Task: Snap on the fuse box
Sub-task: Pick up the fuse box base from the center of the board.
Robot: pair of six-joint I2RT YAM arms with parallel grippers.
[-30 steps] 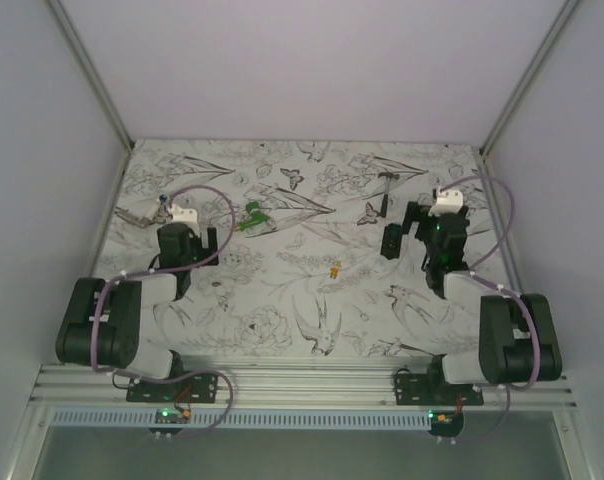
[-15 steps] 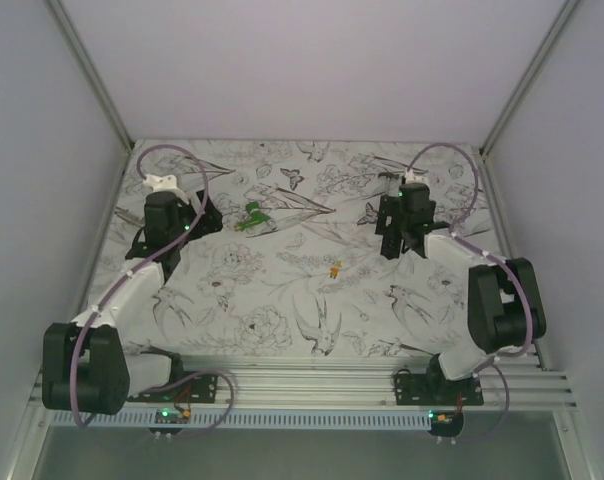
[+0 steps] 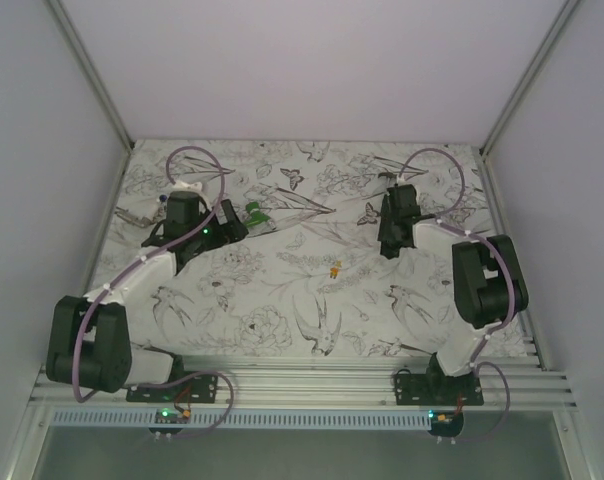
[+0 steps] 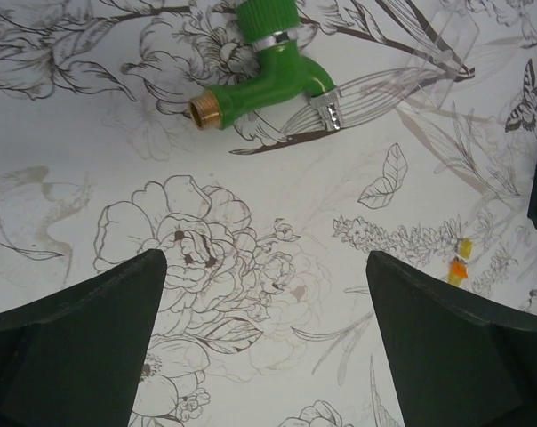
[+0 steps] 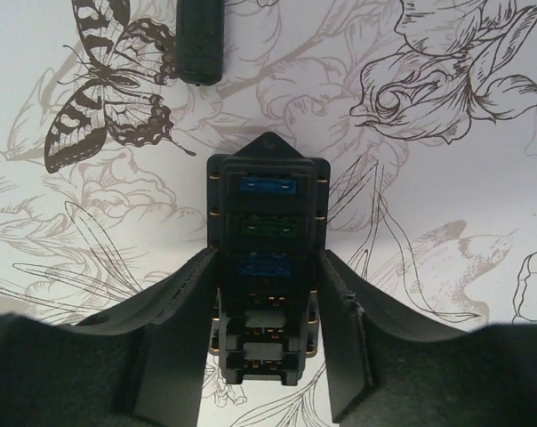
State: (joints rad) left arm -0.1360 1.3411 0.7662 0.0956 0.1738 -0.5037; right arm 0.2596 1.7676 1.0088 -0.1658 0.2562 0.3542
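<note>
Both arms have shifted since the earlier frame. Right gripper (image 5: 267, 260) now straddles the fuse box (image 5: 267, 209), which lies flat on the counter (image 5: 446, 205), far right side. Its fingers (image 5: 184, 307) are closed against the box's two long sides. Left gripper (image 4: 264, 267) hangs spread wide, short of a green tap (image 4: 264, 76).

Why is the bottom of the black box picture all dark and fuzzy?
Right wrist view: the jaws sit too close to the lens, so they blur into dark shapes, while the fuse box looks sharp. Left wrist view: same dark jaws, crisp green tap. Top external view: soft and grainy, evenly lit.
</note>
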